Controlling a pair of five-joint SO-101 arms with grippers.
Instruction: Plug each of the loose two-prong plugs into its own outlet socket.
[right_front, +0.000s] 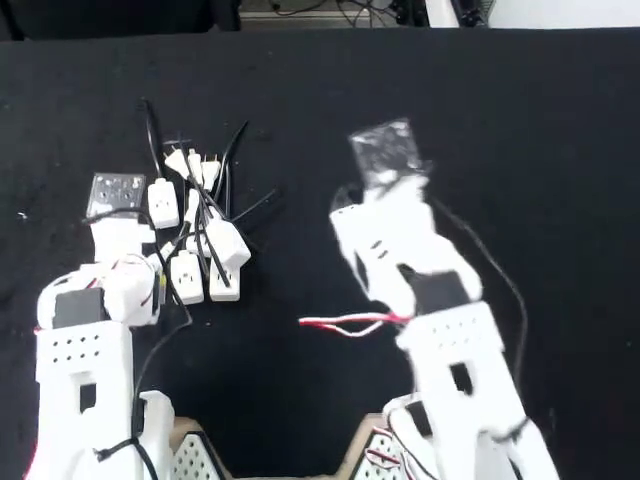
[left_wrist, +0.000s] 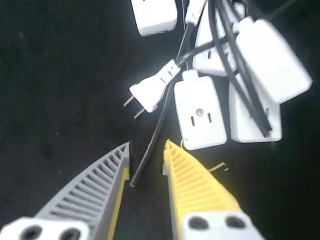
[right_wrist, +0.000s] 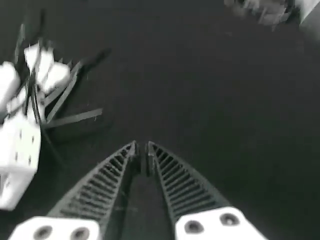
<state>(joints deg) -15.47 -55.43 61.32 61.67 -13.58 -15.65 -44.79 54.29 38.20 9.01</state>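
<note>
Jaws of left gripper (left_wrist: 146, 150) apart astride black cable (left_wrist: 159, 120), near white plug (left_wrist: 150, 90); right gripper (right_wrist: 142, 147) closed, well right.

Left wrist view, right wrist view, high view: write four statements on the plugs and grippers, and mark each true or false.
1. A black cable runs between the parted fingers of the left gripper. True.
2. The two-prong plug ahead of it sits in the outlet socket. False: its prongs are bare, and it lies beside the socket.
3. The right gripper holds a plug. False: it is shut on nothing, above the black table.
4. In the high view, the pile of sockets lies close to the left arm. True.
</note>
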